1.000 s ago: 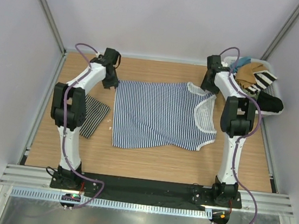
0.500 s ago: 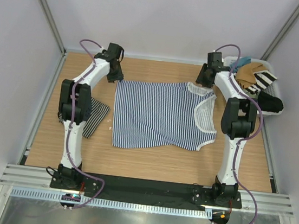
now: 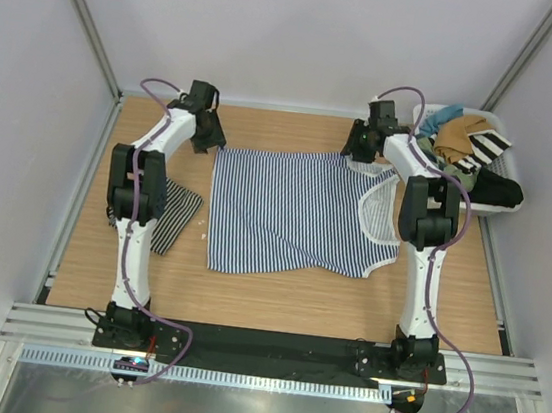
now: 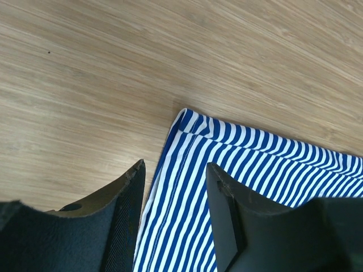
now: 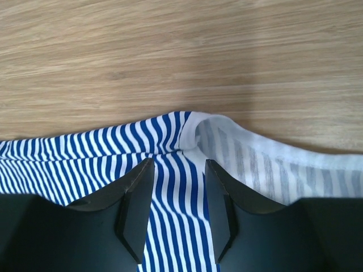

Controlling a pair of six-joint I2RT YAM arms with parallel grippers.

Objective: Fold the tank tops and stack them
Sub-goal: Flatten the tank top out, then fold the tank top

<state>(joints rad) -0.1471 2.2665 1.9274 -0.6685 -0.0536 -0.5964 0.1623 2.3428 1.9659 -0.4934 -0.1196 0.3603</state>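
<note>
On the table (image 3: 274, 302), a small black-and-white striped top (image 3: 176, 216) lies at the left of the overhead view. The larger blue-and-white top (image 3: 295, 214) is spread flat in the middle. At its far left corner the left pincer (image 4: 174, 170) stands partly open over the hem, gripping nothing. The right pincer (image 5: 178, 164) is likewise parted over the far armpit. A basket (image 3: 501, 123) of clothes sits upper right.

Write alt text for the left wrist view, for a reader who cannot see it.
The left pincer hangs open just short of the corner of a soft blue-and-white striped tank top, its dark jaws straddling the cloth's edge. The top lies flat on a light wooden table.
</note>
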